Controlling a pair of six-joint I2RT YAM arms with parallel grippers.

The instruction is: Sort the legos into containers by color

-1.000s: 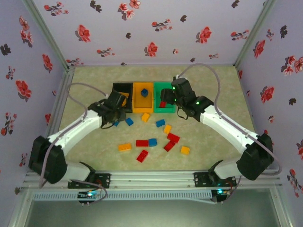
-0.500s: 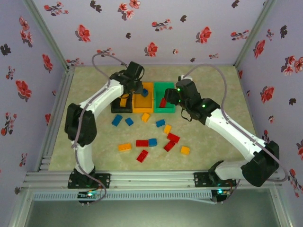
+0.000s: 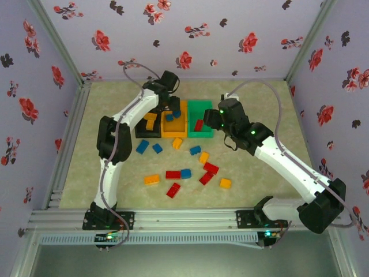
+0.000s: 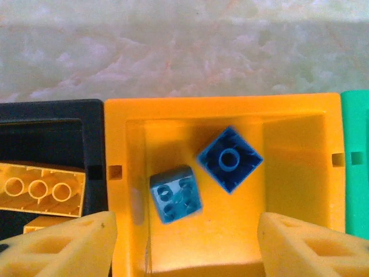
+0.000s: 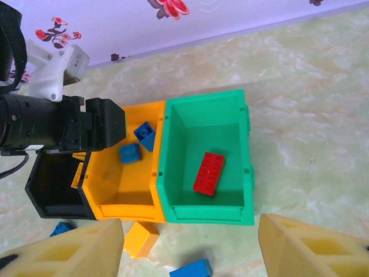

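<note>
Legos (image 3: 173, 174) lay loose on the table (image 3: 138, 193), on the near side of the orange bin (image 3: 173, 134). The left gripper (image 4: 187, 234) hung over that bin with its fingers spread wide. Its wrist view showed two blue bricks (image 4: 229, 158) inside, plus an orange-yellow brick (image 4: 37, 187) in the black bin (image 4: 52, 109). The right gripper (image 5: 190, 234), also spread and empty, hung near the green bin (image 5: 207, 214), a red brick (image 5: 209, 173) lying inside. From there the left arm (image 5: 57, 124) hid part of the black bin.

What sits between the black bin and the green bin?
The orange bin stands side by side between the black bin and the green bin, holding two blue bricks, as the right wrist view shows.
</note>
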